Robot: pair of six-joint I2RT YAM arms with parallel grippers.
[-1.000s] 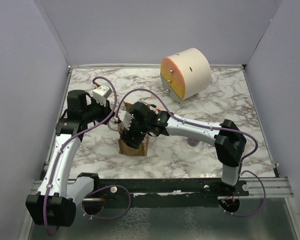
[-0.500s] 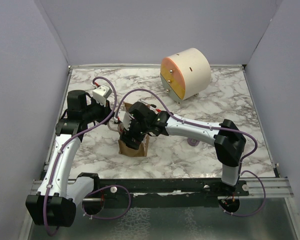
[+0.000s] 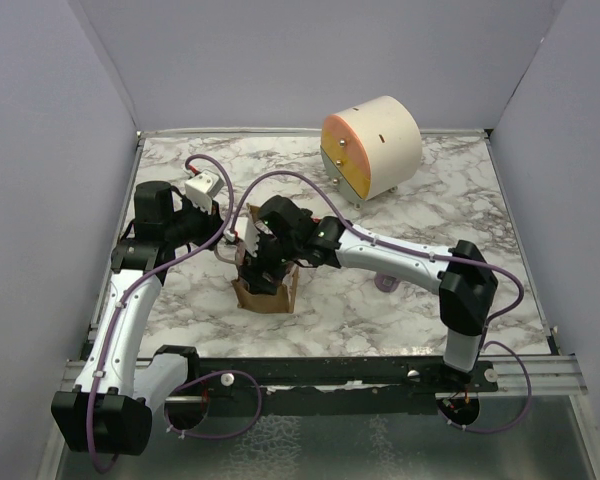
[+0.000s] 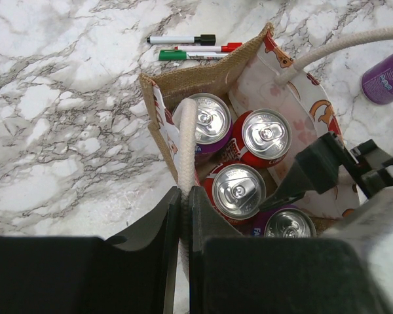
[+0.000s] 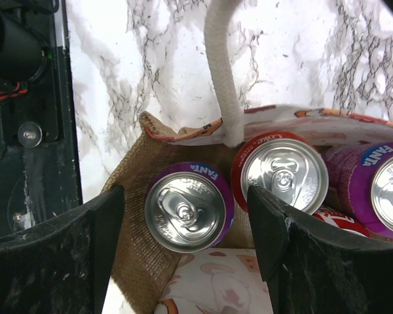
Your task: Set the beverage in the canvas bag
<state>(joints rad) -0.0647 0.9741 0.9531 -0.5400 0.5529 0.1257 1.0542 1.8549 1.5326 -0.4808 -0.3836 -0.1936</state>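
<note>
Marble table [image 3: 460,200] | my right gripper [image 5: 183,226] has lifted, jaws spread wide, empty, above purple can [image 5: 188,208] in canvas bag [image 3: 265,297], frame centre | left gripper [image 4: 185,199] clamped on handle [image 4: 187,137] | placement judged complete.

A cream drum [image 3: 385,130] with an orange face lies on its side at the upper right of the marble table [image 3: 460,200]. In the left wrist view, three markers [image 4: 190,47], capped black, red and green, lie side by side near the top.

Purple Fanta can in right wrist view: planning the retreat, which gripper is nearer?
Right. The right gripper hangs open astride the Fanta can; the left gripper is clamped on the white handle, off to the side.
</note>
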